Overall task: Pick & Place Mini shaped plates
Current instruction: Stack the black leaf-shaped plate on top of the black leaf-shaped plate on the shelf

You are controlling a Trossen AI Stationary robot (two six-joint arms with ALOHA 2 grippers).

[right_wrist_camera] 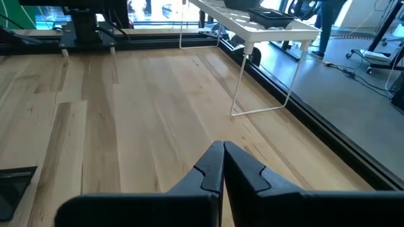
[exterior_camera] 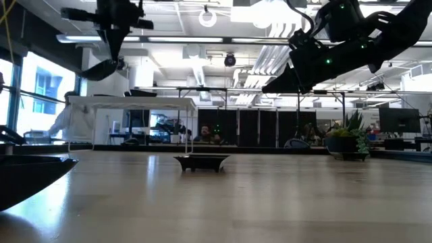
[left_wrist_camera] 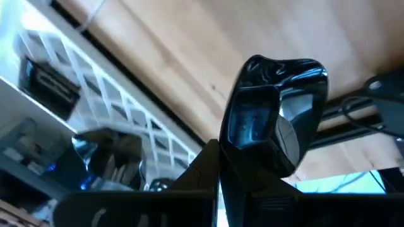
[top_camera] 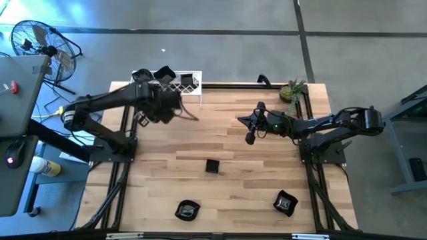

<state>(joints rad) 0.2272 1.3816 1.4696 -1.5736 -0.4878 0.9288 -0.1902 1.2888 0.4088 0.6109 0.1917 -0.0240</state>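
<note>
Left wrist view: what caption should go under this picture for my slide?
The left gripper, shut on a glossy black mini plate, holds it above the wooden table beside the white wire rack.

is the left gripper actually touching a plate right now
Touching. The left wrist view shows the left gripper with its fingers shut on the rim of a glossy black plate, lifted clear of the table.

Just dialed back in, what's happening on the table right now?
The left hand is shut on a glossy black mini plate, holding it in the air near the white wire rack, which already carries a few plates. The right hand is shut and empty above the table's right side. Three more plates lie on the wood.
</note>
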